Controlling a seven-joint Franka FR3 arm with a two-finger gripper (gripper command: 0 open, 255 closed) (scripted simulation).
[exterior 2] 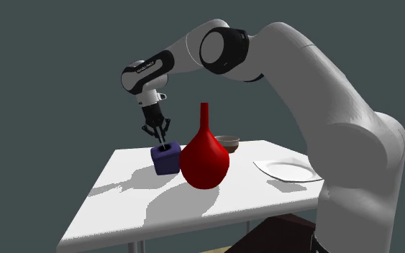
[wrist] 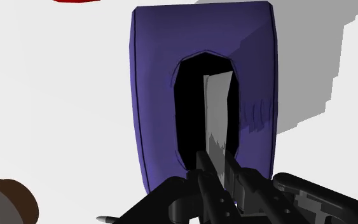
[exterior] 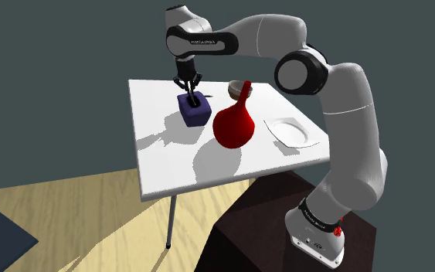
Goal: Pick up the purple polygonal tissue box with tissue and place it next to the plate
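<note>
End effector (wrist: 217, 163) pinches the grey tissue (wrist: 219, 102) standing in the purple box (wrist: 155, 95) (white table (wrist: 56, 95) beneath)

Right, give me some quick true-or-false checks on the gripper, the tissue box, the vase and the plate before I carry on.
1. The gripper is shut on the tissue that sticks out of the purple tissue box. True.
2. The red vase lies on its side. False: it stands upright.
3. The purple tissue box already sits next to the plate. False: the red vase stands between them.
4. A brown bowl is on the table. True.
</note>
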